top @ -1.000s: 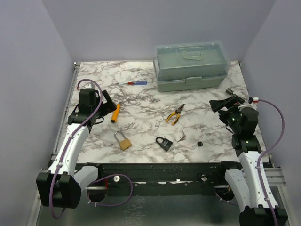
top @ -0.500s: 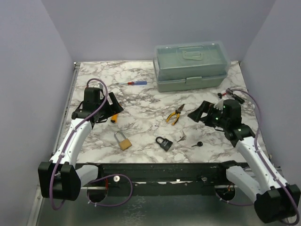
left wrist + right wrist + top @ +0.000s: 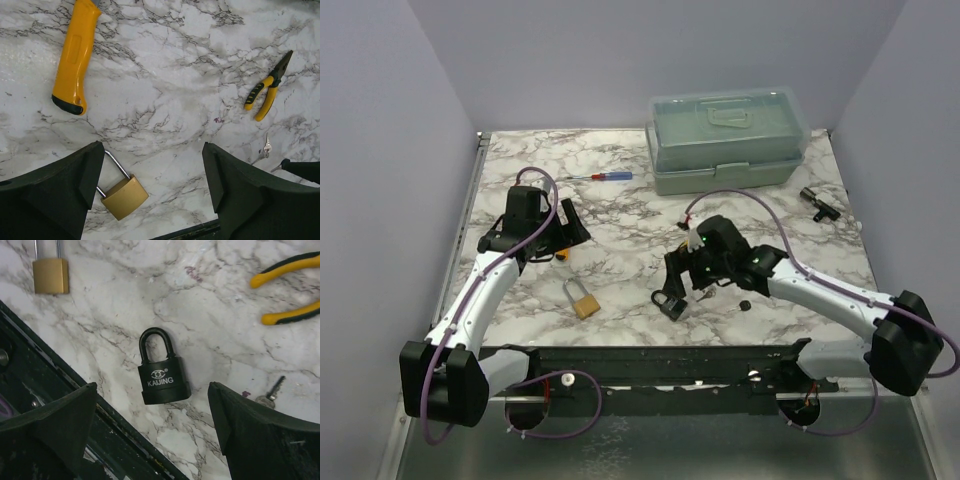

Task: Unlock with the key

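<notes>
Showing a white-and-grey marble-patterned table (image 3: 630, 225) with two arms reaching over its near half. At the back, right of centre, stands a translucent grey-green plastic toolbox (image 3: 728, 140), the only container; its lid is shut and its contents cannot be made out through the walls. The key (image 3: 270, 394), a tiny flat silver-grey metal bunch with a darker blade pointing away from its pale head, lies on the table just right of the black padlock (image 3: 162, 372), on the near side of the yellow-handled pliers (image 3: 267, 87), and nothing touches it. The black padlock lies flat, its shackle closed, with white lettering on its body. The right gripper (image 3: 150, 410) hangs above this padlock with fingers spread wide and nothing between them; the key sits beside its right finger in the wrist view. The left gripper (image 3: 152, 167) hovers with fingers likewise spread and empty over the brass padlock (image 3: 124, 196), which lies left of the black one. A yellow utility-knife handle (image 3: 74, 60) lies farther out on the left, and a red-and-blue screwdriver (image 3: 605, 177) beyond it.
</notes>
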